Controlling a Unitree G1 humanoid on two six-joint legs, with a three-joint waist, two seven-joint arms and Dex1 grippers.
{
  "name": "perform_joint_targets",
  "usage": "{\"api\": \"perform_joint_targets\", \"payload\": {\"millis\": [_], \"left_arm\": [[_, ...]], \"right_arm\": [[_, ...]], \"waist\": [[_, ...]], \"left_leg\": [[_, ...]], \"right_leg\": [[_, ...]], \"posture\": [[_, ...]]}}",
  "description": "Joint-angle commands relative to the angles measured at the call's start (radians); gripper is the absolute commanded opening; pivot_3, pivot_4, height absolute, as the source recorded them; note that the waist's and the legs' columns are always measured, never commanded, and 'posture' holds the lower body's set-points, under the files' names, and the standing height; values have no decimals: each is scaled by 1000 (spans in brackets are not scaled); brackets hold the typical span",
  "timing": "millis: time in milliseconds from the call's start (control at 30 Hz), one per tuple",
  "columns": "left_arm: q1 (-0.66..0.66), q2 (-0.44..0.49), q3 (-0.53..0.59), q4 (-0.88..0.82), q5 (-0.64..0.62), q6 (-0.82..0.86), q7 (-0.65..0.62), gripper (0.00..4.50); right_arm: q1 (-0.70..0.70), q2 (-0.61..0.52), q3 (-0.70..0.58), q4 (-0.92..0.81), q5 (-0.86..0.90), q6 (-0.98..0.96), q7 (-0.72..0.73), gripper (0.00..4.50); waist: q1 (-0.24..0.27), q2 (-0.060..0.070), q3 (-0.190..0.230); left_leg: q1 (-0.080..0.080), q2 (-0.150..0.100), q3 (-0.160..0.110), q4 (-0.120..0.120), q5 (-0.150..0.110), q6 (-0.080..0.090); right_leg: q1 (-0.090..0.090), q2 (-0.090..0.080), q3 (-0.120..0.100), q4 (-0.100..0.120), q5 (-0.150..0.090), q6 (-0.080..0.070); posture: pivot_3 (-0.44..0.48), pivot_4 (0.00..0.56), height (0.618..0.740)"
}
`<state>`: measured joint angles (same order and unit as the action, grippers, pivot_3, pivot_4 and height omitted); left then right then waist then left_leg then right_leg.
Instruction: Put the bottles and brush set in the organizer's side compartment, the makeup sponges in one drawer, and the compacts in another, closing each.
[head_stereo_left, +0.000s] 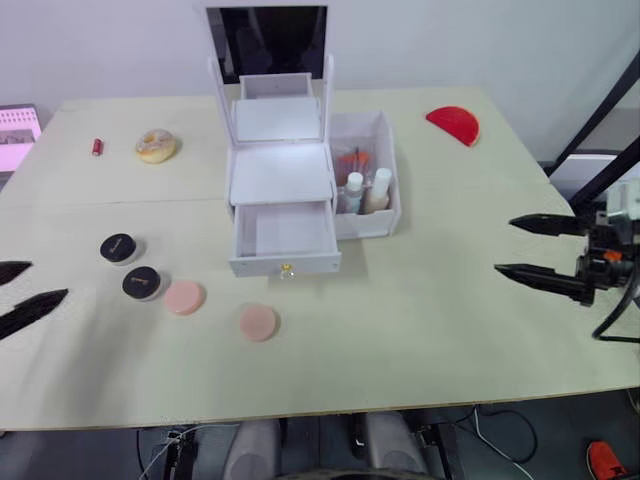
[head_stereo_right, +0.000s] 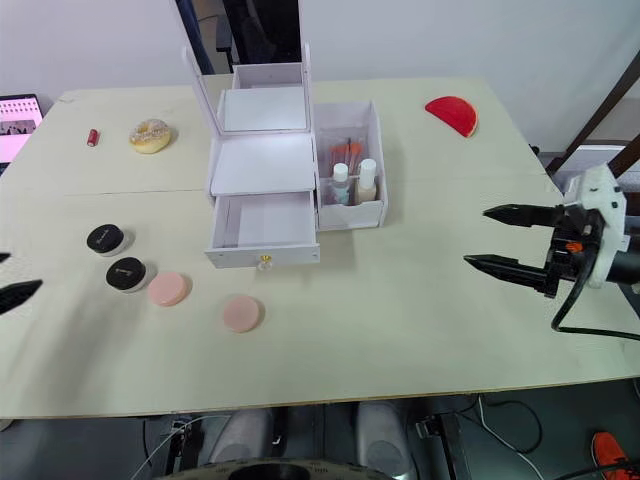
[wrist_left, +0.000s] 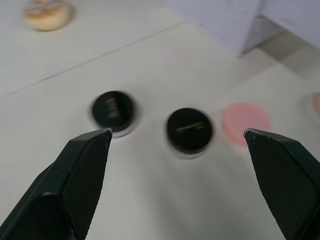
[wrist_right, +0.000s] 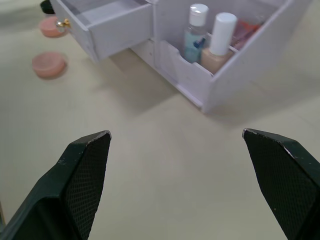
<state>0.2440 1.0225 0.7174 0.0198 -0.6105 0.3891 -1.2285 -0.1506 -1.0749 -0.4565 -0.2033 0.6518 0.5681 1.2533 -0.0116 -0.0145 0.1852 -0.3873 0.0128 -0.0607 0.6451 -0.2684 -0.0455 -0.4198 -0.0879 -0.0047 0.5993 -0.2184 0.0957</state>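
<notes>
the white organizer (head_stereo_left: 285, 190) stands at the middle of the surface (head_stereo_left: 430, 320), toward its far edge, with the lid raised and the lower drawer (head_stereo_left: 284, 238) pulled out. in the side compartment (head_stereo_left: 366, 188) two bottles (head_stereo_left: 365, 192) stand upright beside each other, and something red and orange behind them is too small to name; the right wrist view shows the bottles closer, one with a clear body and white cap, one beige. two black compacts (head_stereo_left: 130, 266) lie near the left edge of the surface, a little apart, and two pink makeup sponges (head_stereo_left: 220, 310) lie between them and the drawer front, all still outside the organizer. the left wrist view shows both compacts and one sponge between the fingers of the left hand (wrist_left: 177, 150), which is released, fingers wide apart, above the surface at its left edge. the right hand (head_stereo_right: 500, 240) is also released, fingers spread, above the right edge of the surface. a donut (head_stereo_left: 156, 146) and a small red item (head_stereo_left: 97, 147) lie at the far left corner, a red half-round thing (head_stereo_left: 453, 124) at the far right
</notes>
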Motion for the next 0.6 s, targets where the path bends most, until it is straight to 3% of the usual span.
{"api": "perform_joint_targets", "payload": {"millis": [33,133,233,467,600], "left_arm": [[3,-23,-107,-219,-36,50,18,4453],[16,-75,-238,-441,-86,119,69,4453],[46,-108,-344,-525,-37,112,96,4453],[-48,-238,-593,-465,144,-8,193,4453],[-70,-253,-598,-446,170,-31,221,4453]], "right_arm": [[-72,10,41,-83,35,11,-44,4500],[-155,41,128,-153,53,33,-90,4500],[-219,65,181,-166,39,57,-149,4500],[-264,117,280,-213,17,67,-213,4500],[-266,112,285,-235,33,81,-218,4500]], "waist": [[-1,-1,0],[-8,-1,-1],[-4,-1,-1],[9,-2,-1],[2,-2,-1]], "left_leg": [[0,0,1,0,0,0],[0,0,2,0,0,0],[0,0,2,-1,0,0],[0,3,0,2,0,1],[0,3,0,3,0,1]], "right_leg": [[0,0,0,0,1,-1],[0,0,1,0,2,-3],[-1,1,2,0,3,-3],[0,6,2,2,4,-5],[0,6,2,2,4,-6]], "posture": [[0,150,739],[0,150,739],[0,150,739],[0,150,739],[0,150,739]]}}
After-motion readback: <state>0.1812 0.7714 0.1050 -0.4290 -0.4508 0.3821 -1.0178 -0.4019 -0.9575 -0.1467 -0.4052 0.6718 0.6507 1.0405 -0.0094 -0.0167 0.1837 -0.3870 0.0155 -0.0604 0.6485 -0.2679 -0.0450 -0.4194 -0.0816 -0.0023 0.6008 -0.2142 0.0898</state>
